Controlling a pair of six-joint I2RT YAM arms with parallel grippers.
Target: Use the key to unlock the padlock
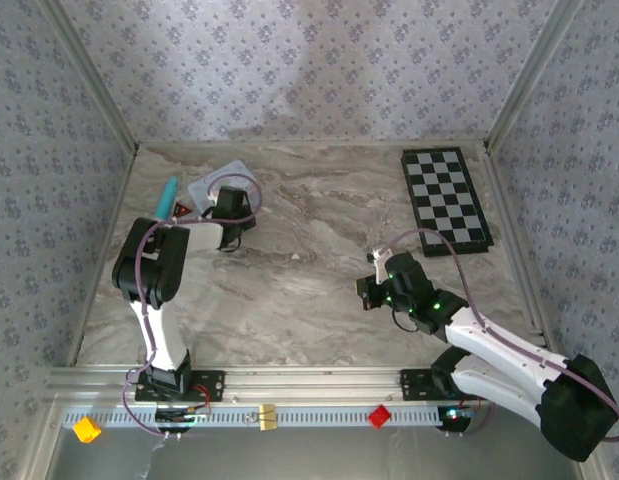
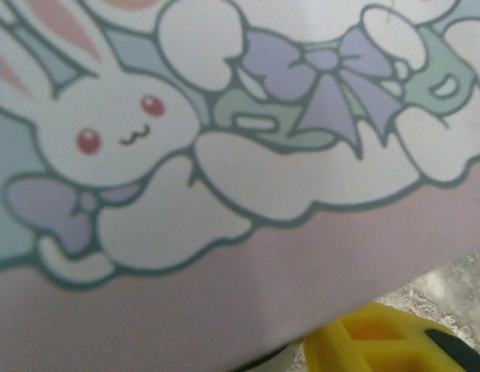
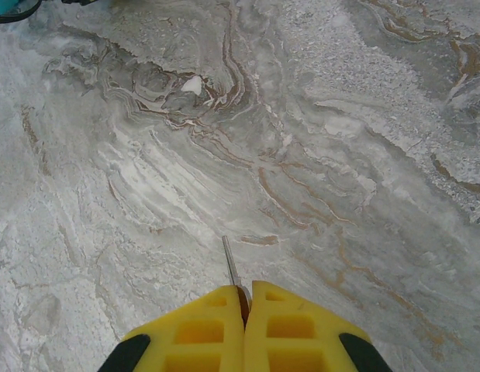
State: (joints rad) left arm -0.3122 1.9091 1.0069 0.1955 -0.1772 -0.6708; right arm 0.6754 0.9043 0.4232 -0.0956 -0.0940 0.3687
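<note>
While right fingers (image 3: pixel 201 329) clench key (image 3: pixel 230 262) — above table (image 3: pixel 356 139) | left fingers (image 2: pixel 379 341) near tin (image 2: pixel 224 194); cannot tell grip

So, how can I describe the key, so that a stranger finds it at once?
Start from the marble table, near the chessboard, where the right arm reaches in. Its yellow fingers are shut on the key: a thin silver blade poking out between them, far slimmer than either finger.

Right pincer (image 3: pixel 243 306) pressed closed — left arm (image 1: pixel 154 265) bent, reaching forward.
</note>
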